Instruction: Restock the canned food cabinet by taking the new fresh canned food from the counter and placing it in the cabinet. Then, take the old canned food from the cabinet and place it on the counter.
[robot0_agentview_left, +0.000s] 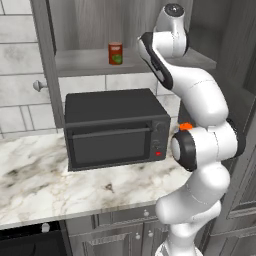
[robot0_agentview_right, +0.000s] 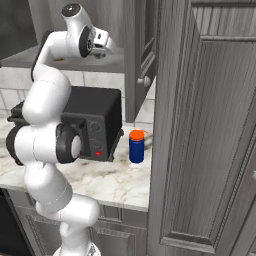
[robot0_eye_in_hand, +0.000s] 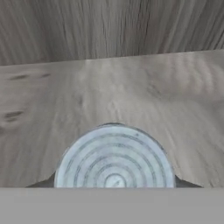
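counter: white marble-look countertop with grey-brown veins (robot0_agentview_left: 45, 185). The front edge runs along the bottom of the left base view, and there's lots of bare slab in front of and left of the oven.
oven: dark grey boxy oven with a glass door (robot0_agentview_left: 115, 127), sitting on the counter right under the shelf. Its top leaves only a narrow tiled gap below the shelf board. There's a small red light at the lower right of its front, and no writing I can read.
bottle: blue bottle with an orange cap (robot0_agentview_right: 136, 146), upright on the counter just beside the oven's right side, squeezed in toward the tall grey wood-grain panel (robot0_agentview_right: 210, 125). No readable label.
cabinet: grey wood-grain wall cabinet with a flat grey shelf board (robot0_agentview_left: 85, 62). The arm reaches in from the right end.
gripper: two-finger gripper (robot0_agentview_right: 102, 49), low over the shelf. In the hand view its dark fingertips (robot0_eye_in_hand: 183, 183) sit right at both sides of the silver can, but honestly I can't tell if they're clamped or slightly loose.
new can: short silvery can with a ringed lid (robot0_eye_in_hand: 114, 159), between the tips, with open shelf ahead up to the back wall. Its label is hidden from above.
old can: small red can with a green patch (robot0_agentview_left: 115, 53), upright on the shelf left of the arm, with free board to its left. The writing is too small to read.
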